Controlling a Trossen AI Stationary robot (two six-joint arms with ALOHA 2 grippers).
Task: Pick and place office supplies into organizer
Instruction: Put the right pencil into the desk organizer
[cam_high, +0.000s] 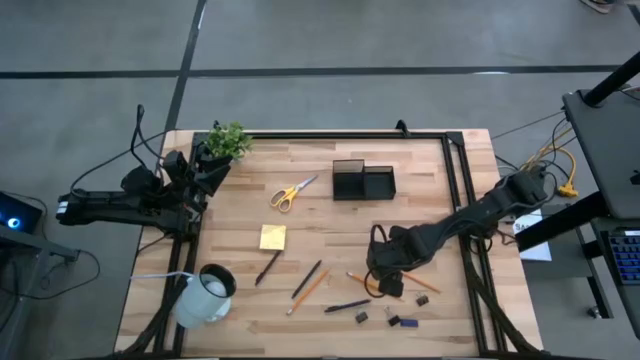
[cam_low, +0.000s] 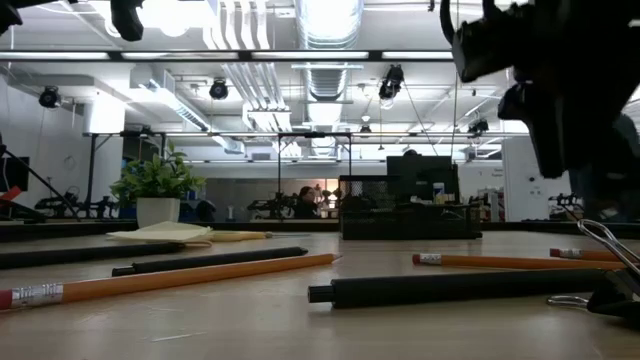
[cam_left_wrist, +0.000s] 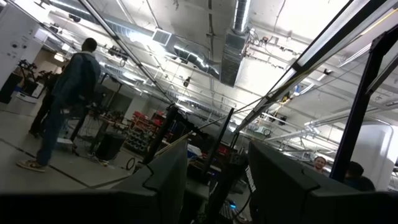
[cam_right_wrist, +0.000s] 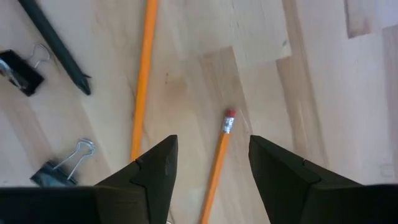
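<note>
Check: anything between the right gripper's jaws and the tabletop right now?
Yes: in the right wrist view, an orange pencil lies between the open jaws of the right gripper, eraser end pointing away from the camera. Otherwise bare wood there.

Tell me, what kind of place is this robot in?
Probably a big robot lab or workshop. The wooden table stands on a bare concrete floor, silver air ducts run under a high ceiling, and a person walks among equipment racks.

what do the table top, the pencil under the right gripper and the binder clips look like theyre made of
Table top: pale wood planks, matte, with visible grain and seams. Pencil between the open right gripper's fingers: orange-painted, probably wood, with a metal ferrule and a red eraser. Binder clips: black bodies with shiny wire handles, likely metal.
</note>
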